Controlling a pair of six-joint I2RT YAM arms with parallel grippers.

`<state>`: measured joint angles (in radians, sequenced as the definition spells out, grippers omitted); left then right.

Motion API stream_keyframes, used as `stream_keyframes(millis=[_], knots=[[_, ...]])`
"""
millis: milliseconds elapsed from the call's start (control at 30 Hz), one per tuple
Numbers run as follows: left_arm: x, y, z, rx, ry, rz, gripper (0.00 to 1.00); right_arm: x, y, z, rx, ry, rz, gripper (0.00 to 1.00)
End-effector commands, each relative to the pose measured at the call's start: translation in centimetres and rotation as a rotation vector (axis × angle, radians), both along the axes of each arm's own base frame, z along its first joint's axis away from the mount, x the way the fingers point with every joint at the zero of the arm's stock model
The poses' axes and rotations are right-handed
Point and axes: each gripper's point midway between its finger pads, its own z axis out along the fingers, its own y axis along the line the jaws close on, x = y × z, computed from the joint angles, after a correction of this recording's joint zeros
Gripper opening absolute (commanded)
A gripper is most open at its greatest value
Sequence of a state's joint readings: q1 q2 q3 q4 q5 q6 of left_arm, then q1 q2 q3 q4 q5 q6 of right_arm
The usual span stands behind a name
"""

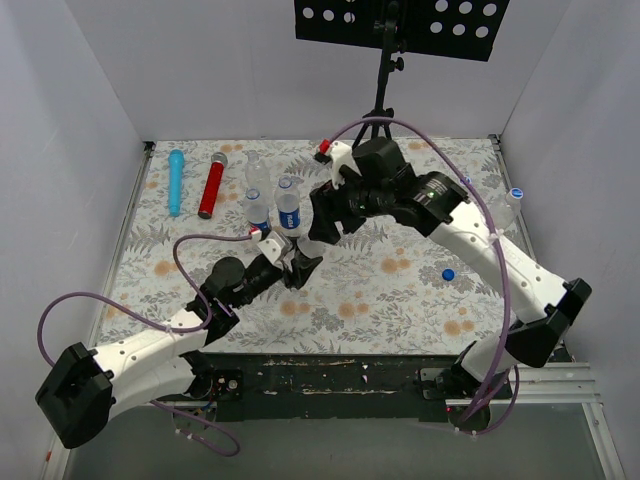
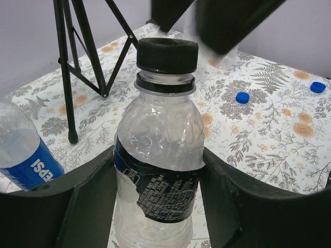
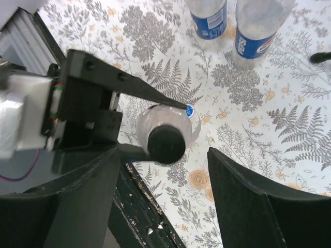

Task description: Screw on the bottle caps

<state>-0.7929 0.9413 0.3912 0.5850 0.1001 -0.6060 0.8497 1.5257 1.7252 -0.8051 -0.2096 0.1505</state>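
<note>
A clear bottle [image 2: 158,129] with a torn dark label stands upright with a black bottle cap [image 2: 167,54] on its neck. My left gripper [image 2: 158,175] is shut on its body, one finger pressed against each side. In the top view the left gripper [image 1: 297,262] sits near the table's middle, and my right gripper [image 1: 318,236] hangs directly over it. From the right wrist I look straight down on the black cap [image 3: 166,143]. My right gripper [image 3: 165,194] is open, its fingers [image 3: 248,196] wide apart and touching nothing. Loose blue caps [image 1: 448,273] [image 1: 516,193] lie to the right.
Three more bottles [image 1: 288,208] [image 1: 258,210] [image 1: 256,170] stand just behind the held one. A blue cylinder [image 1: 176,181] and a red cylinder [image 1: 212,186] lie at the back left. A black tripod stand [image 1: 380,95] rises at the back centre. White walls enclose the flowered table [image 1: 400,300].
</note>
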Motion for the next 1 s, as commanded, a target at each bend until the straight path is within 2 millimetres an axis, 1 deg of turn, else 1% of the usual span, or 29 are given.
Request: stream_keyframes(millis=[0,67,133,200,267,300,367,433,533,767,900,967], knots=[[0.2,-0.2,2.3,-0.098,0.028,-0.055,0.0,-0.4,-1.5,6.9,0.193,-0.135,0.038,0.76],[0.0,-0.4,2.5,-0.117,0.042,-0.1,0.0,-0.6,-1.9,8.4,0.27,-0.167,0.08,0.76],[-0.7,-0.7,2.9,-0.133,0.049,-0.168,0.0,-0.6,-2.8,8.9,0.317,-0.194,0.115,0.76],[-1.7,-1.1,3.5,-0.142,0.046,-0.257,0.0,-0.5,-3.2,8.9,0.354,-0.223,0.162,0.75],[-3.0,-1.5,4.1,-0.155,0.043,-0.339,0.0,-0.9,-3.3,8.7,0.376,-0.251,0.23,0.74],[-3.5,-1.6,4.5,-0.16,0.035,-0.376,0.0,-1.4,-3.3,8.7,0.388,-0.278,0.276,0.74],[-4.7,-1.9,4.8,-0.163,0.037,-0.449,0.0,-1.7,-3.1,8.3,0.387,-0.35,0.347,0.73],[-5.4,-2.1,5.2,-0.163,0.036,-0.497,0.0,-2.3,-2.9,7.6,0.391,-0.39,0.422,0.73],[-6.5,-2.3,5.4,-0.163,0.043,-0.563,0.0,-3.1,-2.7,7.1,0.406,-0.437,0.514,0.72],[-6.8,-2.4,5.5,-0.16,0.042,-0.588,0.0,-5.5,-2.5,7.8,0.487,-0.482,0.683,0.66],[-6.9,-2.4,5.6,-0.162,0.043,-0.592,0.0,-6.3,-2.5,7.7,0.509,-0.483,0.734,0.65],[-6.9,-2.4,5.6,-0.165,0.043,-0.594,0.0,-6.6,-2.4,7.4,0.515,-0.47,0.755,0.63]])
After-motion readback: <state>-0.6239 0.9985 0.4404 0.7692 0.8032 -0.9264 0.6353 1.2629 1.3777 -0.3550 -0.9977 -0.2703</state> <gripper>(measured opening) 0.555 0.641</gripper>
